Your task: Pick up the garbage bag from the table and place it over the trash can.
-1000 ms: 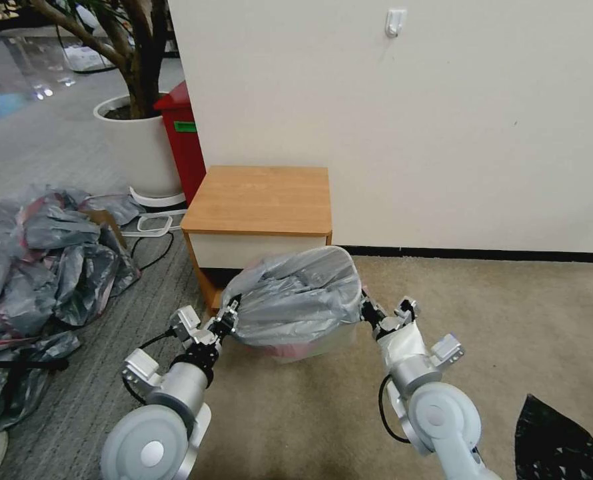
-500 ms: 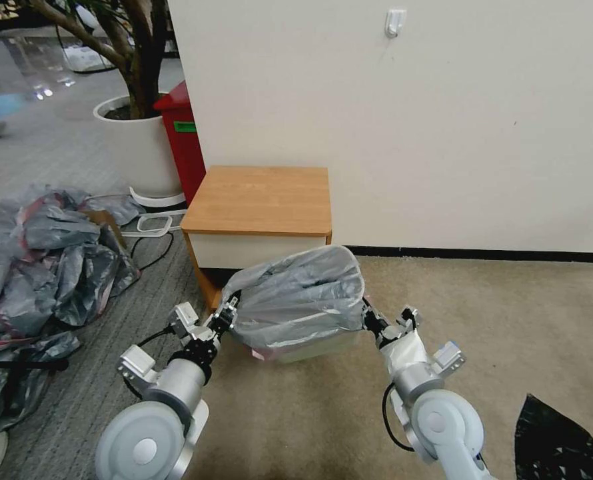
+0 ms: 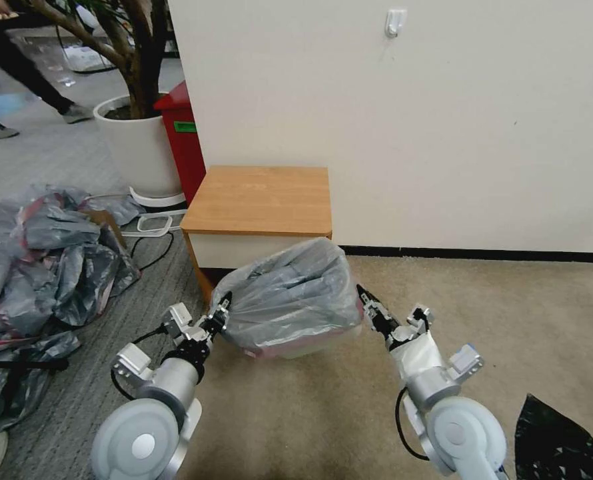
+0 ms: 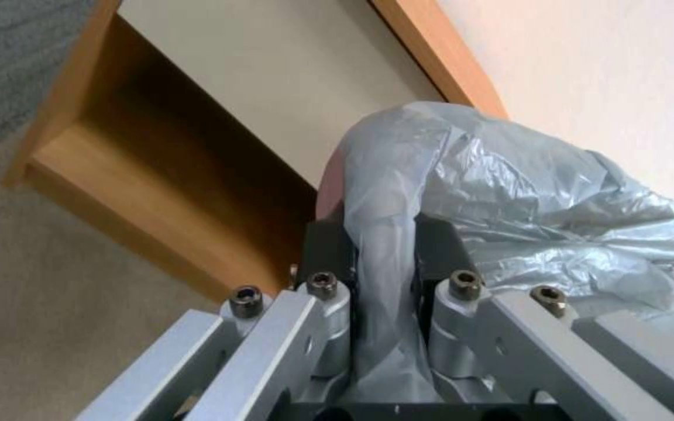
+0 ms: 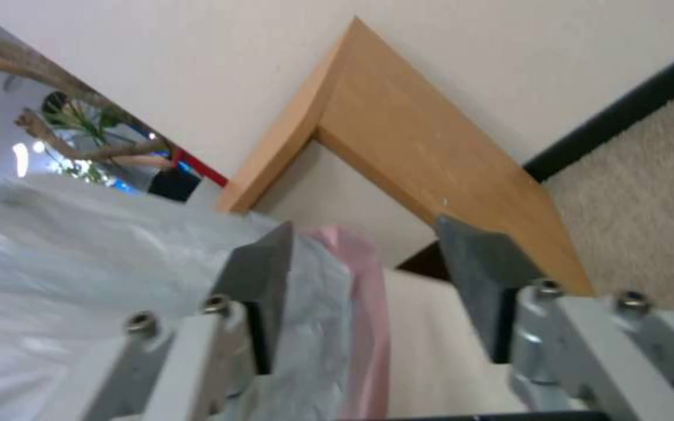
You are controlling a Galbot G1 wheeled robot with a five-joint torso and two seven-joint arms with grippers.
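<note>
the garbage bag (image 3: 290, 297) is draped over the trash can (image 3: 313, 348), which stands on the beige carpet (image 3: 510, 320) just in front of the table (image 3: 260, 200). only a strip of the can's cream wall shows under the bag's pinkish hem. against the frame half a second ago, the bag sits slightly higher and has slid toward the robot's left, so its top now overlaps the table's white drawer front more on the right, and the left gripper has dropped slightly while the right one has risen and opened.

the left gripper (image 3: 218, 319) is at the bag's left edge. in the left wrist view its fingers (image 4: 329, 251) are closed on a bunched fold of the grey plastic (image 4: 509, 193), which runs between them and back toward the wrist. the left arm reaches forward from the lower left, angled up toward the can.

the right gripper (image 3: 365, 303) is at the bag's right side, near the can's rim. in the right wrist view its jaws stand wide apart: one finger (image 5: 263, 280) lies against the grey film and pink hem (image 5: 364, 327), the other (image 5: 481, 275) is clear of the bag, with cream can wall between them. it grips nothing. the right arm slants in from the lower right.

a heap of grey-pink bags (image 3: 36, 267) lies on the grey floor well to the left, and a black bag (image 3: 563, 443) at the lower right corner.
</note>
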